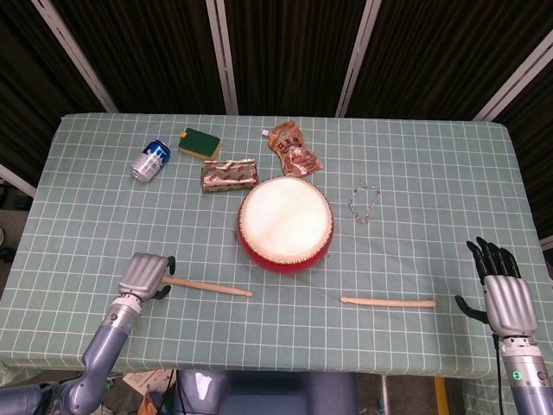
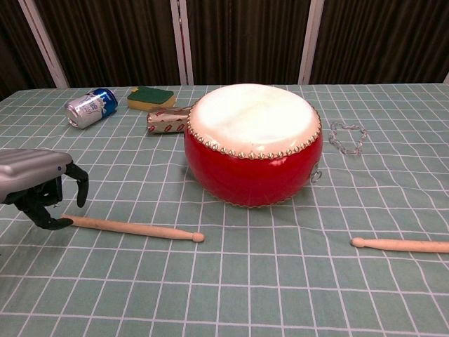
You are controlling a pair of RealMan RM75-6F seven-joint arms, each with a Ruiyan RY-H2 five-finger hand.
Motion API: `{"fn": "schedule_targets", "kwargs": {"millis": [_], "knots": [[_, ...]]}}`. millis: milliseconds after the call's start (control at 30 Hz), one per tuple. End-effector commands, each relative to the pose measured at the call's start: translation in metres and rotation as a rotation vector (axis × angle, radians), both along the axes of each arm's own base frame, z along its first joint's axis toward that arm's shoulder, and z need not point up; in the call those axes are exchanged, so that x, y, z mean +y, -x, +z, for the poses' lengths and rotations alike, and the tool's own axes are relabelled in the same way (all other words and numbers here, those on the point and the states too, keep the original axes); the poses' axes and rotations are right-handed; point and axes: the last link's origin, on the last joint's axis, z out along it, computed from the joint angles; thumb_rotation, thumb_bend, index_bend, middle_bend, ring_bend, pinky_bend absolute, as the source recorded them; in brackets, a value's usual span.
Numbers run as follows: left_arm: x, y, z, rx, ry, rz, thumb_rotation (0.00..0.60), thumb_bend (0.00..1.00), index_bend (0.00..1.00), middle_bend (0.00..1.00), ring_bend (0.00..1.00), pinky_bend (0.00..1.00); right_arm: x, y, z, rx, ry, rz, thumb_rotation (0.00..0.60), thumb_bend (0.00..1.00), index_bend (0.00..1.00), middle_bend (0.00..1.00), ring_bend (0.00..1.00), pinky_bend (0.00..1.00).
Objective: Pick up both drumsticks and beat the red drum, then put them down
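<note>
I have the left hand [image 2: 38, 184] low over the butt end of the left drumstick [image 1: 206, 286], fingers curled downward around that end; from the chest view the fingertips [image 2: 59, 222] look to be touching or just beside the wood, but I cannot tell whether they have closed on it, and the stick lies flat on the checked tablecloth [image 1: 432, 233]. The right hand [image 1: 503, 292] sits at the table's near right edge, fingers spread and holding nothing, well apart from the right drumstick [image 1: 388, 302], which lies flat in front of the red drum [image 1: 286, 221]. The drum stands upright near the table's middle. Behind it I see a soda can [image 1: 150, 160] on its side, a green sponge [image 1: 200, 143], a foil packet [image 1: 229, 175], a brown pouch [image 1: 292, 150], and a small chain [image 1: 364, 201] to the drum's right.
</note>
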Motion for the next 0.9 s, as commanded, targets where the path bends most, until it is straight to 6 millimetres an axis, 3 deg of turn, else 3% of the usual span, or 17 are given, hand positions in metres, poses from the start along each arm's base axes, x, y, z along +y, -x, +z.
{"fn": "schedule_targets", "kwargs": {"millis": [33, 600, 733, 900], "knots": [[0.002, -0.004, -0.01, 0.012, 0.01, -0.001, 0.6, 0.27, 0.46, 1.0, 1.0, 1.0, 0.0, 0.0, 0.0, -0.002, -0.001, 0.0, 0.6, 0.28, 0.0, 0.0, 0.0, 0.06], [0.009, -0.017, -0.039, 0.029, 0.027, -0.001, 0.6, 0.28, 0.52, 1.0, 1.0, 1.0, 0.0, 0.0, 0.0, -0.012, -0.004, -0.001, 0.6, 0.28, 0.0, 0.0, 0.0, 0.06], [0.007, -0.018, -0.044, 0.037, 0.039, -0.002, 0.6, 0.33, 0.56, 1.0, 1.0, 1.0, 0.0, 0.0, 0.0, -0.011, -0.004, -0.001, 0.6, 0.28, 0.0, 0.0, 0.0, 0.06], [0.004, -0.016, -0.045, 0.045, 0.044, 0.004, 0.6, 0.45, 0.71, 1.0, 1.0, 1.0, 0.0, 0.0, 0.0, -0.012, -0.005, -0.002, 0.6, 0.28, 0.0, 0.0, 0.0, 0.06]]}}
